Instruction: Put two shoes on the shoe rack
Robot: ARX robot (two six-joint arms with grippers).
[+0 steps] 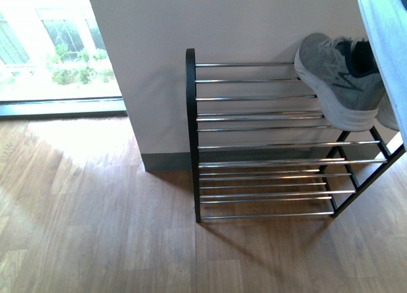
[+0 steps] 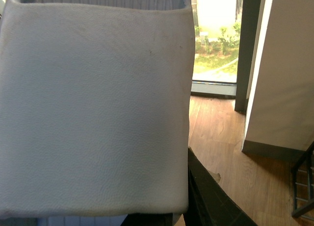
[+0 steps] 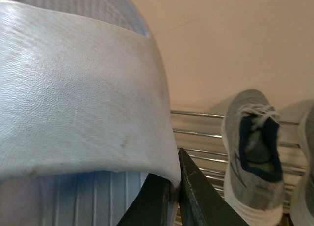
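On the top tier of the shoe rack, at its far-right end, a grey knit sneaker lies across the chrome rods, showing a white sole and a dark navy collar. Above that same end of the rack a pale blue slide hangs in the air, cut off by the picture's edge in the front view.

The right wrist view shows what the front view does not. The slide's broad, pebbled, off-white strap sits over a ribbed blue footbed. The right gripper is closed, and its two dark fingers pinch the strap's edge. Against the wall beyond, the grey sneaker sits beside a second sneaker, which just shows on the rods next to it.

Only the left wrist view shows the second slide, which has the same scuffed strap and ribbed bed. It is held well to the side of the rack, whose black frame corner peeks in at the picture's edge. The left gripper is clamped on the strap's edge, with one dark finger beside the strap and another beneath it.
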